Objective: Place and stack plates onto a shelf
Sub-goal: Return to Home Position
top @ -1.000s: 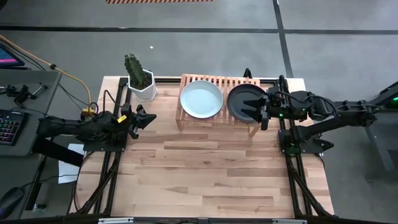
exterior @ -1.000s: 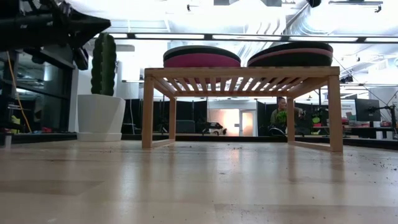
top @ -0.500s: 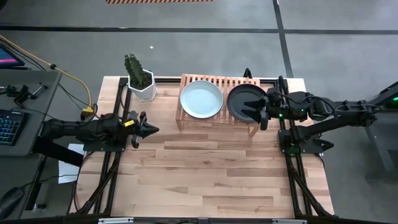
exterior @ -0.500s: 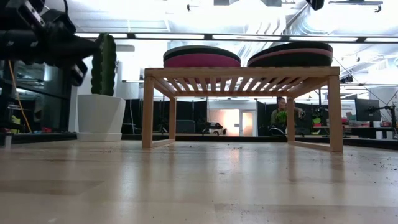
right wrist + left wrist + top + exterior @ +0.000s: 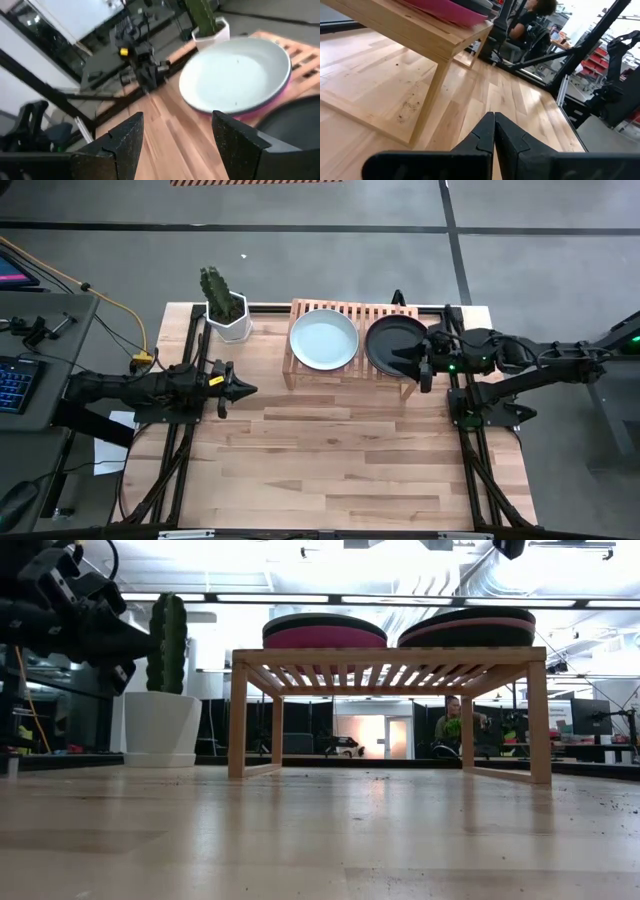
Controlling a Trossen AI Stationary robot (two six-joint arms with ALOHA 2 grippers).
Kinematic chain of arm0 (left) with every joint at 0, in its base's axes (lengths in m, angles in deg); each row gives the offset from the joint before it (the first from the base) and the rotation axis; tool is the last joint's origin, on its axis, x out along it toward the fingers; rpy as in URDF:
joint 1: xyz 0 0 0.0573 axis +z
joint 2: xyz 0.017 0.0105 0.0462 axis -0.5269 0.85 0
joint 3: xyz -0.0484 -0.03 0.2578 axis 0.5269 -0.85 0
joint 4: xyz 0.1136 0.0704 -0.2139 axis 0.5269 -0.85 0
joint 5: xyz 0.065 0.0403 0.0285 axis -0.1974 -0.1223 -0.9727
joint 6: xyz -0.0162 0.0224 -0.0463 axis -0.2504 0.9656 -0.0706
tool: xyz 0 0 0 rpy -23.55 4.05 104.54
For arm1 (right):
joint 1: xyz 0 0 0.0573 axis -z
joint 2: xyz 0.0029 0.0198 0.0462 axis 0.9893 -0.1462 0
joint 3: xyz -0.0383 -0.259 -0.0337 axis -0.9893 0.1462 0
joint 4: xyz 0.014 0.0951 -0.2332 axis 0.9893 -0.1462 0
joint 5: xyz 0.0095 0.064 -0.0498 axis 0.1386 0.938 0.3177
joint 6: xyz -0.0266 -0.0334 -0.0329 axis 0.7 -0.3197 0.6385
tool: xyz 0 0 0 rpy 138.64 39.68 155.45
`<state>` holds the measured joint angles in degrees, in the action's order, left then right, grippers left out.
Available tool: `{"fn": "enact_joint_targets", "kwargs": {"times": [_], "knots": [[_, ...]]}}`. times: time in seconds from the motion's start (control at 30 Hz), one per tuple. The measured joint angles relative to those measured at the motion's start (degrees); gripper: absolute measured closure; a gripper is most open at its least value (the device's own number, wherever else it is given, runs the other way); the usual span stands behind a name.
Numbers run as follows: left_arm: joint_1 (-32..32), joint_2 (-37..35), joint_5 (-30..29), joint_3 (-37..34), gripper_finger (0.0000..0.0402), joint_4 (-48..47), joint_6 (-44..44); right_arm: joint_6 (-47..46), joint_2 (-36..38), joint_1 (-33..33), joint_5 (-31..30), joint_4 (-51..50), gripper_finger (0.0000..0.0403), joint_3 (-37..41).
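Note:
The shelf [image 5: 348, 311] stands at the table's far edge and bears two stacks of plates. The pale mint plate [image 5: 323, 339] tops the left stack, with hot pink [image 5: 324, 637] under it. The black plate [image 5: 388, 343] tops the right stack, which shows a light pink band [image 5: 470, 626] in the low view. My right gripper [image 5: 408, 359] is open over the black plate's right part, and no touch shows. My left gripper [image 5: 247, 389] is shut, above the table to the left of the shelf and nearer than it.
A white hexagonal pot with a green cactus [image 5: 226, 310] stands left of the shelf at the far edge. In the left wrist view a shelf leg [image 5: 427, 107] is close ahead of my shut gripper [image 5: 494, 124]. Bare table top [image 5: 340, 460] stretches in front of the shelf.
My left gripper has stayed shut, turned to point toward the table's right edge and moved a little toward the near edge.

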<state>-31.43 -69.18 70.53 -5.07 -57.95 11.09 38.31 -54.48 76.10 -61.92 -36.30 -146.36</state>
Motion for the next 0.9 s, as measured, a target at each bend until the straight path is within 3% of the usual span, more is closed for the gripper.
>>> {"fn": "enact_joint_targets", "kwargs": {"times": [0.17, 0.27, 0.53, 0.73, 0.9], "knots": [[0.0, 0.0, 0.0, 0.0, 0.0401, 0.0, 0.0, -1.2, 0.7, -0.3, 2.8, -7.7, 0.0192, 0.0], [0.0, 0.0, 0.0, 0.0, 0.0401, 0.1, 0.0, -0.8, 2.2, -2.2, 2.4, -11.6, 0.022, 0.5], [0.0, 0.0, 0.0, 0.0, 0.0401, 0.1, -0.1, -1.2, 13.8, -7.5, -1.8, -12.0, 0.039, 8.1], [0.0, 0.0, 0.0, 0.0, 0.0401, 0.1, -0.1, -4.6, 23.3, -8.7, -3.4, 2.2, 0.0391, 20.7], [0.0, 0.0, 0.0, 0.0, 0.0401, 0.1, -0.1, -7.8, 23.0, -6.0, -1.7, 11.9, 0.0397, 29.4]]}}
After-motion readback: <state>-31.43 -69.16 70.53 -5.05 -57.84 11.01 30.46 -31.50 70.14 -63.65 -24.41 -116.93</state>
